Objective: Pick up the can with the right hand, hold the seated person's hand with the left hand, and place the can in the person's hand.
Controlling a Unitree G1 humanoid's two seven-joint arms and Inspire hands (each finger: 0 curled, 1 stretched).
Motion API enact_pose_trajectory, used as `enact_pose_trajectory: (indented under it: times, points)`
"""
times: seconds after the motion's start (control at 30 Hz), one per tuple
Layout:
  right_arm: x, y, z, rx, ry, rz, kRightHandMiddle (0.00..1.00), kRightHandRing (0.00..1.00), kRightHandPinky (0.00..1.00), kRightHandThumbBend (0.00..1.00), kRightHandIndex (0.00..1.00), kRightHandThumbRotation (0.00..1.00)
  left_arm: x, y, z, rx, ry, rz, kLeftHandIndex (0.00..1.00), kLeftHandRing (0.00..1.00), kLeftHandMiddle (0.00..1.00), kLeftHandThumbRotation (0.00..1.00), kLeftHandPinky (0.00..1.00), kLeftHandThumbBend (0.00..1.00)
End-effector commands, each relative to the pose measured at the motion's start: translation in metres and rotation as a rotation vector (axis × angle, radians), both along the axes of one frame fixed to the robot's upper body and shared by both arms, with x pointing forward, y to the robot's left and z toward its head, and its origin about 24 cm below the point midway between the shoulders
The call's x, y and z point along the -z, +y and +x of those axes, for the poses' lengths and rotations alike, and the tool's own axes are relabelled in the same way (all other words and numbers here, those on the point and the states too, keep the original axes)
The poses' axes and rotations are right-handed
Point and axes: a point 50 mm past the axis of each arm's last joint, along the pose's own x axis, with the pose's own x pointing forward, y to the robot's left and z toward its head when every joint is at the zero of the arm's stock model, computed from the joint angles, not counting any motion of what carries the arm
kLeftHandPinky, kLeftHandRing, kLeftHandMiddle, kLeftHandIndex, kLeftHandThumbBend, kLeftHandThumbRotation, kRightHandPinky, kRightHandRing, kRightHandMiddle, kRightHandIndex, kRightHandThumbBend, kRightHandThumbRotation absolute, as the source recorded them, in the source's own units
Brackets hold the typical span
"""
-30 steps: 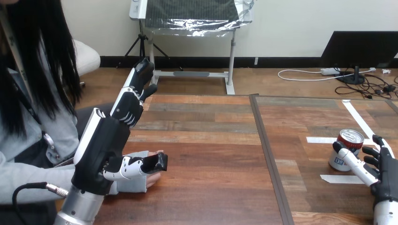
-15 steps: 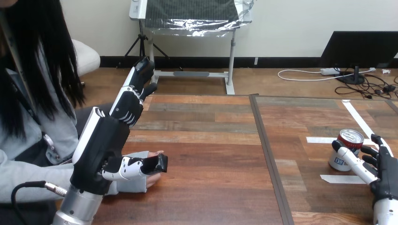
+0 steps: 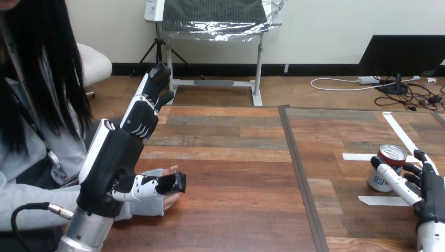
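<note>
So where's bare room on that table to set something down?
Bare: the wooden table's middle, from the person's hand beside the left hand to the dark seam. Crowded: the right end: red-topped silver can, white tape strips, right hand.

Robotics lab, by every sign on the table [image 3: 231, 173]: I am working at a wooden top where strips of white tape [image 3: 373, 200] are marking out a spot, and a can [image 3: 385, 164] is standing between them. A dark seam [image 3: 296, 168] is running where two tops are meeting. My right robot hand [image 3: 429, 193] is waiting beside the can while a person [image 3: 31, 194] is sitting at the left side.
</note>
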Motion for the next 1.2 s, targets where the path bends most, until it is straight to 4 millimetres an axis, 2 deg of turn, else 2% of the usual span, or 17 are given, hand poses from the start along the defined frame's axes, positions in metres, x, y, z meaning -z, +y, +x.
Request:
enact_pose_trajectory:
  times: [0.0, 1.17]
  points:
    - [-0.0182, 0.0045, 0.0222, -0.024, -0.055, -0.001, 0.85, 0.85, 0.83, 1.00, 0.94, 0.55, -0.0163, 0.0029, 0.0054, 0.003, -0.074, 0.010, 1.00, 1.00, 1.00, 0.57, 0.95, 1.00]
    - [-0.0232, 0.0062, 0.0289, -0.057, -0.040, -0.036, 0.86, 0.86, 0.84, 1.00, 0.95, 0.61, -0.0163, 0.0078, 0.0017, 0.022, -0.068, 0.002, 1.00, 1.00, 1.00, 0.55, 0.94, 1.00]
